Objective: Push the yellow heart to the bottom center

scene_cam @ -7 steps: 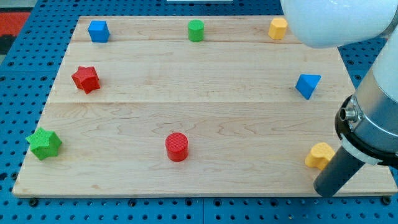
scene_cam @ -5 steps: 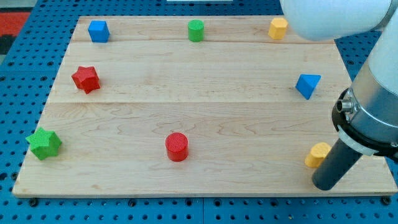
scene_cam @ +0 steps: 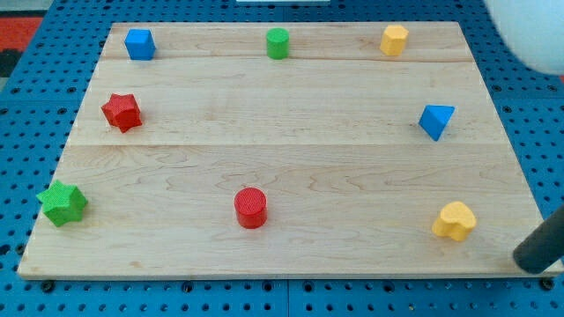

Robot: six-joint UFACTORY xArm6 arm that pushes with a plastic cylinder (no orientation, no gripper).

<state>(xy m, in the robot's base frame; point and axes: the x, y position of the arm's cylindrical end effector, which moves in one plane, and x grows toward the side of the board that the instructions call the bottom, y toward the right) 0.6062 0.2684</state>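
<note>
Yellow heart (scene_cam: 454, 220): lying near the board's bottom right corner, well to the view's right of bottom centre, fully exposed.
My tip (scene_cam: 531, 261): sitting at the view's lower right, just off the heart's right and slightly below it, with a clear gap between them; not touching any block.
Pincer state: the arm is carrying a plain dark rod only, so nothing is being grasped or released.
Red cylinder (scene_cam: 250, 208): standing left of bottom centre.
Green star (scene_cam: 63, 203): resting at the lower left edge.
Red star (scene_cam: 122, 112): lying at mid left.
Blue cube (scene_cam: 139, 43): sitting at the top left.
Green cylinder (scene_cam: 278, 42): standing at top centre.
Yellow hexagonal block (scene_cam: 394, 40): sitting at the top right.
Blue triangular block (scene_cam: 435, 121): lying at mid right.
Wooden board (scene_cam: 291, 132): lying on a blue perforated base (scene_cam: 26, 106).
Writing: no brand, label or lettering is showing legibly.
</note>
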